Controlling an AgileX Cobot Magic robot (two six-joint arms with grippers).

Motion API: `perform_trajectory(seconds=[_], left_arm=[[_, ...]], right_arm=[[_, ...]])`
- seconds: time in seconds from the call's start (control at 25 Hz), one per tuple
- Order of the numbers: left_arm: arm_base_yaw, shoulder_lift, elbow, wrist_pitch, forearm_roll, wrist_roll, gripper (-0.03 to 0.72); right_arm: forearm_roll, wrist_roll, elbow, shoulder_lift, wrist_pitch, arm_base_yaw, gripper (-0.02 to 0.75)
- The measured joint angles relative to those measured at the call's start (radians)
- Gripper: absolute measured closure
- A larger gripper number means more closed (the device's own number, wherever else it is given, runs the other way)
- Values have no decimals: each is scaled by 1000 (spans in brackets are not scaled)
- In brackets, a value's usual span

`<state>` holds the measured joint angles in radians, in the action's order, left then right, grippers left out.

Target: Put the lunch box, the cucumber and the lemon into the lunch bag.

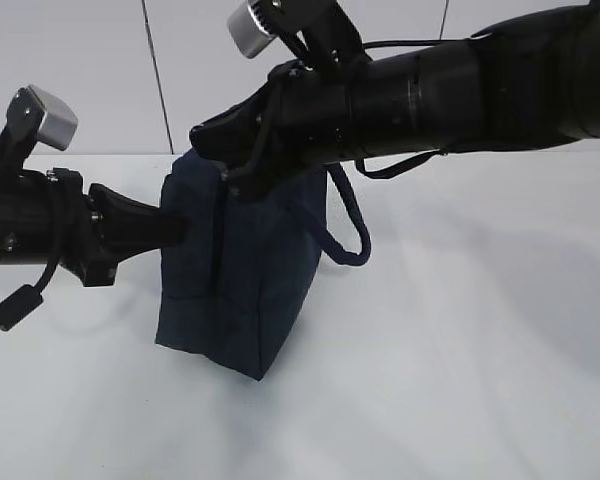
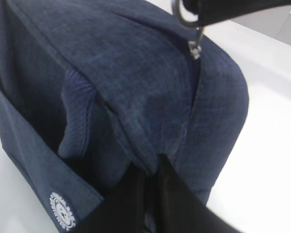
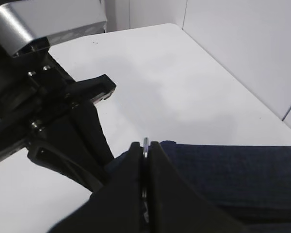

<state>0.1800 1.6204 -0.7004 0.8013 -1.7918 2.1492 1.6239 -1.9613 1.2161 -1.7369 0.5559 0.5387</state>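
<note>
Evidently each claw pinches the lunch bag (image 1: 242,275) (right claw (image 3: 145,150) on its zipper ring (image 2: 184,17))

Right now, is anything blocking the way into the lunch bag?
Yes: the lunch bag looks zipped shut. The right gripper pinches its zipper pull ring; the left gripper pinches the fabric.

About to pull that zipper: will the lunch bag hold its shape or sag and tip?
Probably floppy: the lunch bag is soft cloth, creased where the left gripper pinches it. It already leans, so it may tip. The right gripper is shut on the zipper ring, so pulling could drag it.
</note>
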Motion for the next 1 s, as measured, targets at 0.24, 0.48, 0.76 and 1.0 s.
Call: perform_trajectory(seconds=[0.24,0.48,0.76,1.0], left_arm=[[0,0,0,0,4,0,692],[0,0,0,-8,6,0,692],[0,0,0,-10,6,0,692],[0,0,0,-11,6,0,692]], right_arm=[[-81,83,0,0,75,-30,730],[-146,146,0,0,94,-46,730],[-168,160,0,21,96,-55,730],[-250,219,0,26,96,-61,730]])
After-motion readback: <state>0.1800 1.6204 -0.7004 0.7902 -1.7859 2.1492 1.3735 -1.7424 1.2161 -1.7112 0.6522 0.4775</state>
